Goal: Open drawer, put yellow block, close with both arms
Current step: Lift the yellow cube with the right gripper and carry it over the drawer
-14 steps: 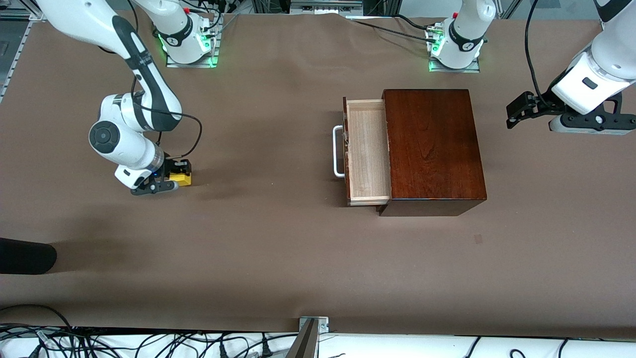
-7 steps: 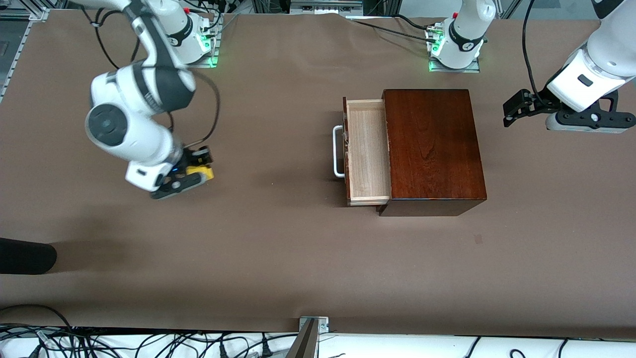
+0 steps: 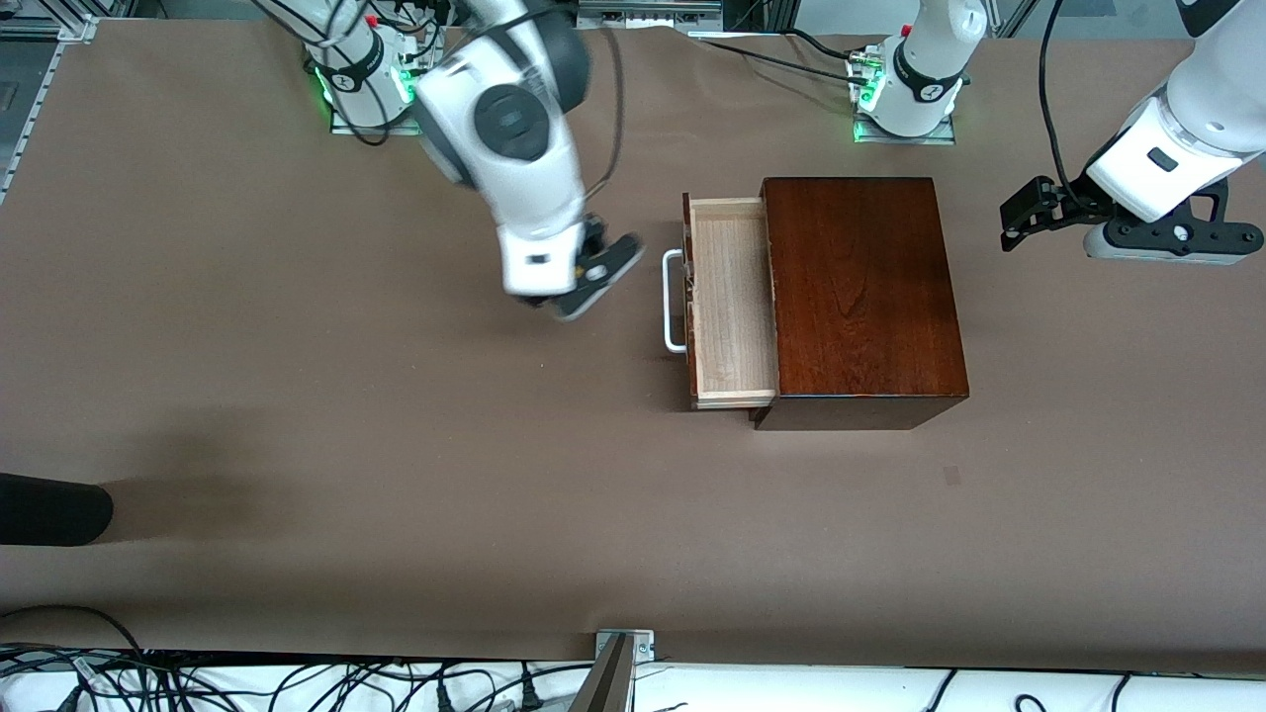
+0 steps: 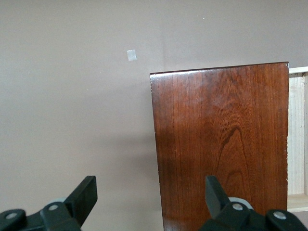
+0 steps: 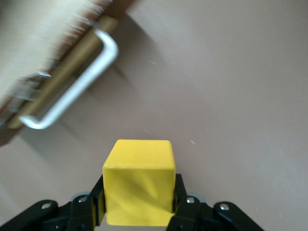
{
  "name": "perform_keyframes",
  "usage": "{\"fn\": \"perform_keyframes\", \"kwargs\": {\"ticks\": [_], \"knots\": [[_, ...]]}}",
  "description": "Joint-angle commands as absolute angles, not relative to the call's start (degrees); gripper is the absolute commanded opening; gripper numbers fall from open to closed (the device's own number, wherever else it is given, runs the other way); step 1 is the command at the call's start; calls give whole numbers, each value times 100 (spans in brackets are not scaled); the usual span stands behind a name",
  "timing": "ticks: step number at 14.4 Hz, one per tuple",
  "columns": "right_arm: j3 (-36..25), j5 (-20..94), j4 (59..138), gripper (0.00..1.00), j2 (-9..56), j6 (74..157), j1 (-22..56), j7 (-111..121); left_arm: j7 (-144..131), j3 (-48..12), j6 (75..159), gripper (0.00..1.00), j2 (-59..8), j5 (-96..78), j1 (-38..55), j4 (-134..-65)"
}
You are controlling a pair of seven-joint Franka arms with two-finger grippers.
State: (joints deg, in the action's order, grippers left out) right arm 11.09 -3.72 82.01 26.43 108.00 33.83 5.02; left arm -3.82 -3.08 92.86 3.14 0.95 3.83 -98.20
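**Yellow block carried off the desk and brought up to the open drawer**

Clock directions are read on the front view, with twelve toward the robots' bases.

A second ago the yellow block [image 5: 139, 180] was gripped low on the desk [image 3: 396, 445], well out at nine o'clock from the drawer [image 3: 730, 302]. Since then it has been lifted and swept across by the right arm [image 3: 514, 129]. The right jaws are now held in the air over bare desk just at nine o'clock of the white handle [image 3: 673, 302], short of the tray itself. They are clamped on the block's two sides, as is shown in the right wrist view. In the front view the block is hidden under the wrist.

The drawer is unchanged over that second. It is pulled out of the dark wooden box [image 3: 860, 297] toward nine o'clock, and its pale tray is seen empty.

The left arm [image 3: 1177, 148] is kept waiting. Its jaws are spread wide and empty, up in the air at three o'clock of the box, over the desk at the left arm's end. Only a slight shift of that arm is noted.

For the task, the opening is judged done and the pick complete, and the transfer appears more than half made. A short further carry toward three o'clock, past the handle and the dark front, is judged to be needed before a release over the tray. Clearance above the handle and the front edge is the point to be watched. The closing with both arms is not yet begun.
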Motion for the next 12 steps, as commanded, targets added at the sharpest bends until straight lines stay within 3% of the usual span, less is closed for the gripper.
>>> {"fn": "perform_keyframes", "kwargs": {"ticks": [1,7,12], "knots": [[1037,-535,7077,0,3198,10223,4014,765,-308,-299,9132,100,272,79,396,-9642],[1037,-1238,6654,0,3568,10257,5368,844,-299,-308,9123,100,272,79,404,-9633],[1037,-1537,6609,0,3937,10871,5651,1202,-290,-308,9123,100,264,97,404,-9633]]}}
